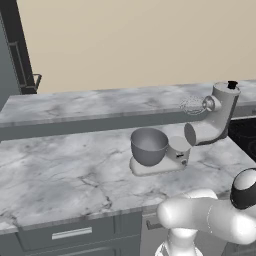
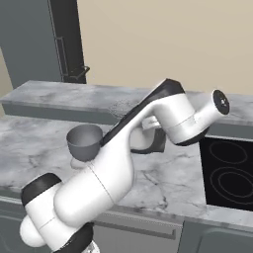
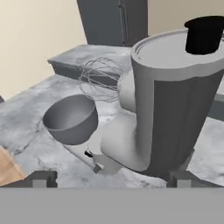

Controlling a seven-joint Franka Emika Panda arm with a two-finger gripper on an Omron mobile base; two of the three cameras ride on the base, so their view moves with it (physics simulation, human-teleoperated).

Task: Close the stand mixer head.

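Observation:
The light grey stand mixer head (image 1: 216,119) is tilted up and back on its hinge, its black knob (image 1: 232,85) at the top and its wire whisk (image 1: 193,105) in the air, pointing left. Below it, the grey metal bowl (image 1: 148,145) sits on the mixer base (image 1: 162,165). In the hand view the head (image 3: 175,109) stands close ahead, with the knob (image 3: 204,35), whisk (image 3: 100,78) and bowl (image 3: 72,119). My gripper (image 3: 111,179) is open, its fingertips (image 3: 41,179) wide apart and nothing between them. In the right base view my arm covers most of the mixer, leaving the bowl (image 2: 84,141) showing.
The mixer stands on a marble counter (image 1: 60,175) with a raised ledge (image 1: 100,107) behind it. A black cooktop (image 2: 230,173) lies just right of the mixer. A tall dark cabinet (image 2: 44,39) stands at the far left. Drawers run under the counter's front edge.

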